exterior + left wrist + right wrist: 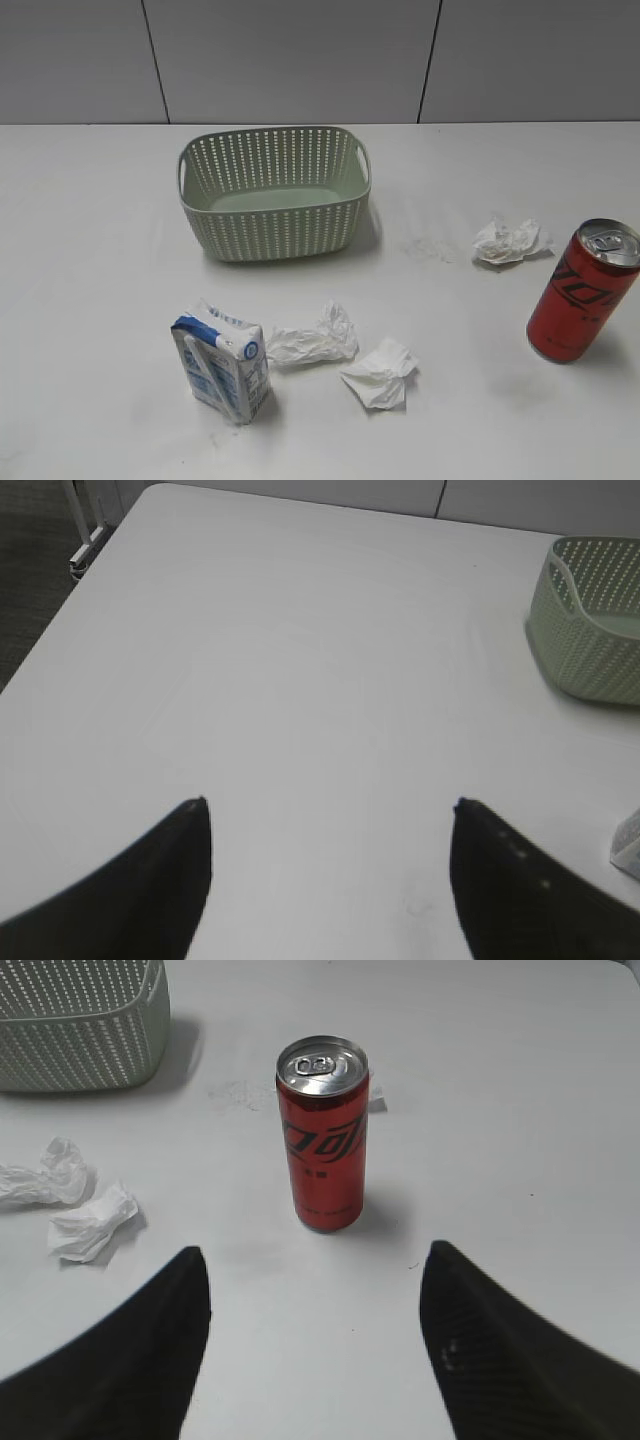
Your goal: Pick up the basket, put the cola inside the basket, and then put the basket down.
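Observation:
The pale sage-green basket [272, 190] stands empty on the white table at the back centre. It also shows in the left wrist view [592, 620] and the right wrist view [80, 1022]. The red cola can [580, 290] stands upright at the right edge. In the right wrist view the cola [322, 1145] stands a little ahead of my open right gripper [315, 1260]. My left gripper [330, 805] is open and empty over bare table, left of the basket. Neither gripper shows in the exterior view.
A white-and-blue milk carton [222, 367] stands at the front left; its corner shows in the left wrist view [630, 842]. Crumpled tissues lie at front centre [312, 340], [382, 375] and right of the basket [510, 240]. The table's left edge [60, 620] is near.

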You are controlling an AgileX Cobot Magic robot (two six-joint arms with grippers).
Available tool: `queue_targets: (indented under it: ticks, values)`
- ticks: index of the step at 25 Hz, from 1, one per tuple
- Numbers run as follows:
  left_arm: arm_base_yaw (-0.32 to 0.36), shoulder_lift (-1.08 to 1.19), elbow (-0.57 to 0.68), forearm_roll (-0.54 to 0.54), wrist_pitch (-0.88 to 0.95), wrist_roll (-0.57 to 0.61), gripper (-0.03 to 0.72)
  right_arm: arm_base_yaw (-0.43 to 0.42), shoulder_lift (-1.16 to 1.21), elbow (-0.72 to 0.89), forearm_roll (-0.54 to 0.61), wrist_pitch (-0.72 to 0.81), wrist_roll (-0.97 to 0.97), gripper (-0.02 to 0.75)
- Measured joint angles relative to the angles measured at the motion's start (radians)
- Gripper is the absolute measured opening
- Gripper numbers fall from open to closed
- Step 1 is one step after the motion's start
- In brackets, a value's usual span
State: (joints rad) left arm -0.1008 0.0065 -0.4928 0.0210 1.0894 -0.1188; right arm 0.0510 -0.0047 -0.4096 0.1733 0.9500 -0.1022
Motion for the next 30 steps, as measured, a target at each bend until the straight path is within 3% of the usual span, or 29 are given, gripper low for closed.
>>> queue_targets:
  ticks: [23,30]
  values:
    - [0.0,0.002,0.0,0.0,0.0,0.0,0.567,0.0,0.0,0.0,0.0,0.0,0.0,0.514]
    - [0.0,0.106,0.0,0.0,0.0,0.012,0.567,0.0,0.0,0.0,0.0,0.0,0.0,0.514]
